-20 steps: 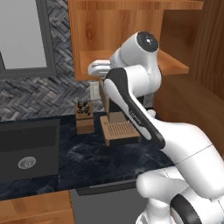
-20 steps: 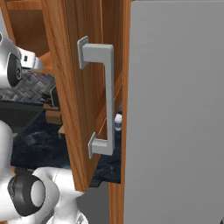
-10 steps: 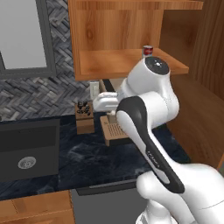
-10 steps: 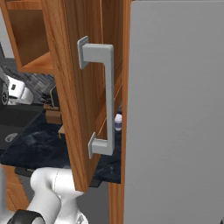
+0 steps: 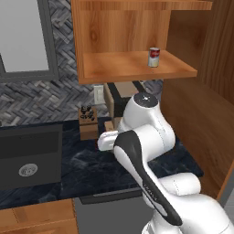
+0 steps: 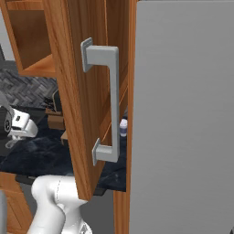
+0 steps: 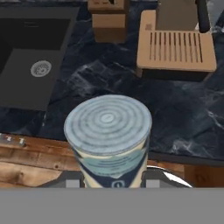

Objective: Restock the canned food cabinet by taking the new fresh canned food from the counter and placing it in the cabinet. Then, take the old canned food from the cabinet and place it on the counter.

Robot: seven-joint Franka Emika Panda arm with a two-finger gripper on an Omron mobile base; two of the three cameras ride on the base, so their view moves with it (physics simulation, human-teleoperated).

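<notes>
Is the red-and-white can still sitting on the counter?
No, the red-and-white can stands on the shelf of the cabinet.

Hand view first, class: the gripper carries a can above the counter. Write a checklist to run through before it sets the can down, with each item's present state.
1. Grey-blue can with ringed silvery top sits in the gripper: ok.
2. Dark marbled counter below offers bare stone: ok.
3. Black sink lies off to one side: ok.
4. Wooden slatted rack stands apart from the can: ok.
5. Red-and-white can stands upright on the cabinet shelf: ok.
6. Fingertip contact: cannot tell.
</notes>
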